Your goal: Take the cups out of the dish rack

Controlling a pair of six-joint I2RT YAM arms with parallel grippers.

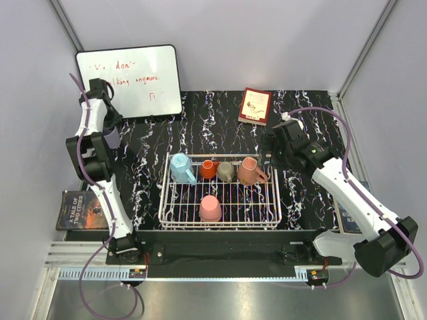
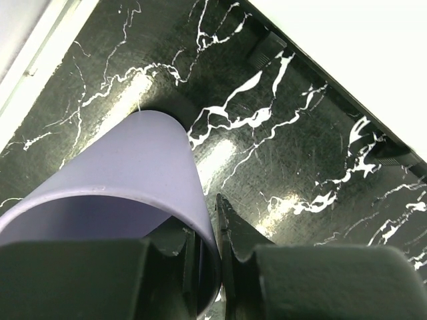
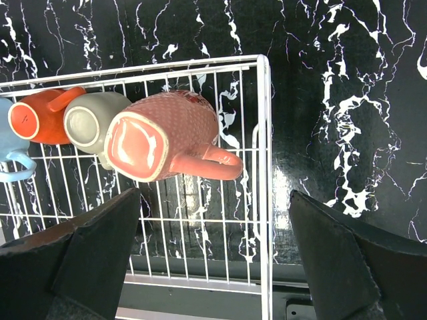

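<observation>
The salmon mug (image 3: pixel 167 133) lies in the dish rack (image 1: pixel 248 200), with its handle toward the right rim wire. The right gripper (image 3: pixel 213 207) hovers above it, jaws spread wide. The left gripper (image 2: pixel 208 233) clamps the rim of the lavender tumbler (image 2: pixel 133 173), with bare table (image 2: pixel 280 133) all around it.

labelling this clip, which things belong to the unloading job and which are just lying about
Job: dish rack, light blue mug, orange mug, grey mug, salmon mug, pink tumbler, lavender tumbler.
Lying about: whiteboard, red book, left book, right book.
</observation>
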